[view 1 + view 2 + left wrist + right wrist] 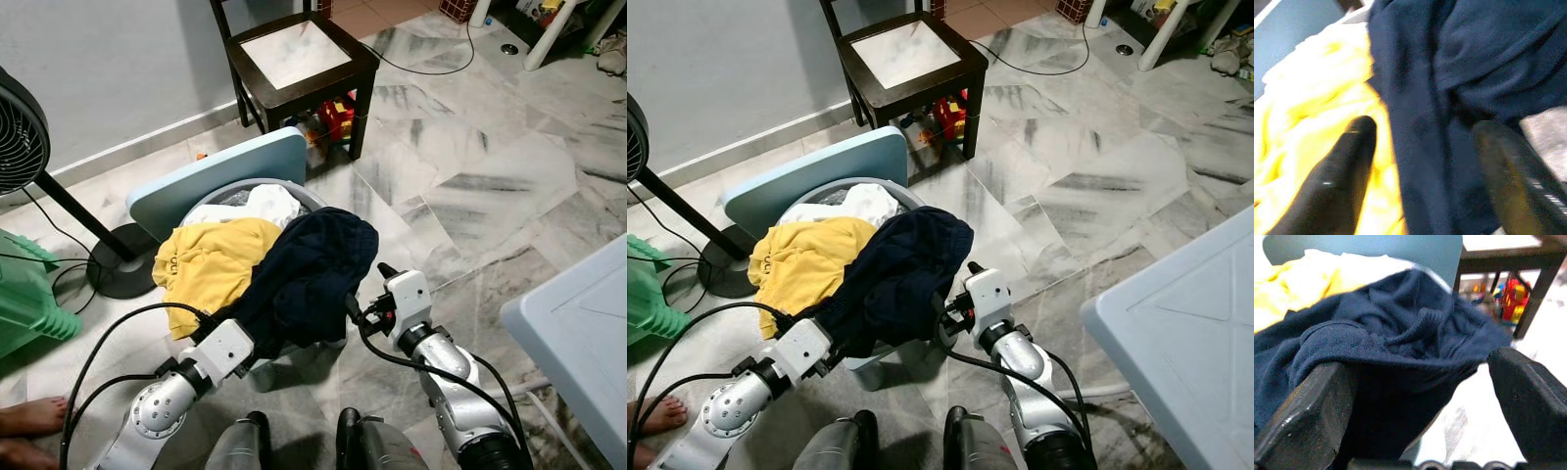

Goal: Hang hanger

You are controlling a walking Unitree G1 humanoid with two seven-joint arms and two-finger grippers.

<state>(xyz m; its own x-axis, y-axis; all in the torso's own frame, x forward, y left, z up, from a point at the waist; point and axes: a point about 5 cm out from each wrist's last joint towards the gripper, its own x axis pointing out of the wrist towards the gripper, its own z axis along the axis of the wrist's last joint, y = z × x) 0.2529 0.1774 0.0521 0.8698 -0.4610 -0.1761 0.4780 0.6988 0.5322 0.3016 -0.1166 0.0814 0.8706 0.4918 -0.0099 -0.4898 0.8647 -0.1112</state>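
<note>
No hanger can be made out among the laundry, so its place and long axis can't be told. Navy garment drapes over the front-right rim of the grey laundry basket, hanging down the near side. Yellow shirt lies across the basket's left rim, white cloth at the back. Left gripper spread wide, one finger over yellow, the other by the navy cloth. Right gripper wide too, fingers either side of the navy fold, at the basket's right edge. Light blue board leans behind the basket, dark wooden chair beyond. Standing fan left. Bare foot at the near left.
</note>
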